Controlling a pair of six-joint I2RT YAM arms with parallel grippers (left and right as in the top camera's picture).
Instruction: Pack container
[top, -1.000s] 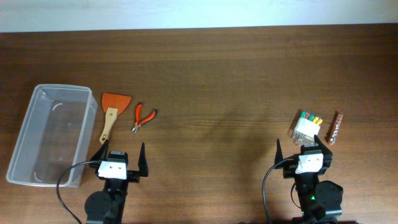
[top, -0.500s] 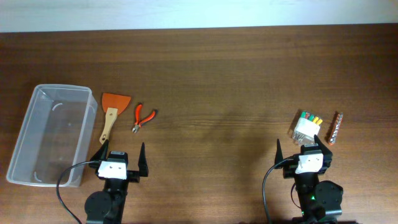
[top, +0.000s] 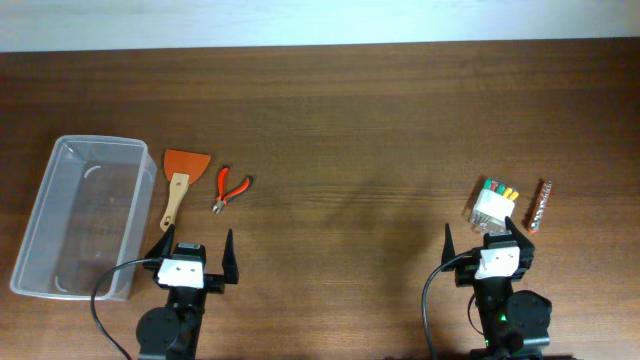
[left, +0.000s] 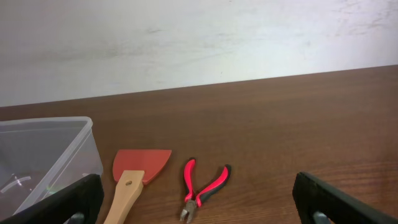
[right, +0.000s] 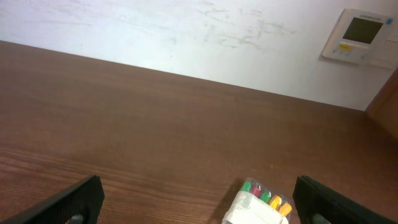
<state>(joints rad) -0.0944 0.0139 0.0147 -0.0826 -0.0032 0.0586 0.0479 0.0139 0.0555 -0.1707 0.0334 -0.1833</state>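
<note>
The clear plastic container (top: 48, 222) lies empty at the table's left; its corner shows in the left wrist view (left: 74, 146). Beside it lie an orange spatula with a wooden handle (top: 180, 180) (left: 135, 177) and red-and-black pliers (top: 230, 187) (left: 204, 188). At the right lie a clear packet of coloured pieces (top: 492, 203) (right: 262, 203) and a thin brown stick (top: 541, 204). My left gripper (top: 195, 252) (left: 199, 211) is open and empty, just short of the spatula and pliers. My right gripper (top: 486, 240) (right: 199, 208) is open and empty, just short of the packet.
The brown wooden table (top: 350, 120) runs to a white wall at the back. A wall panel with a screen (right: 359, 34) shows in the right wrist view. Black cables run from both arm bases at the front edge.
</note>
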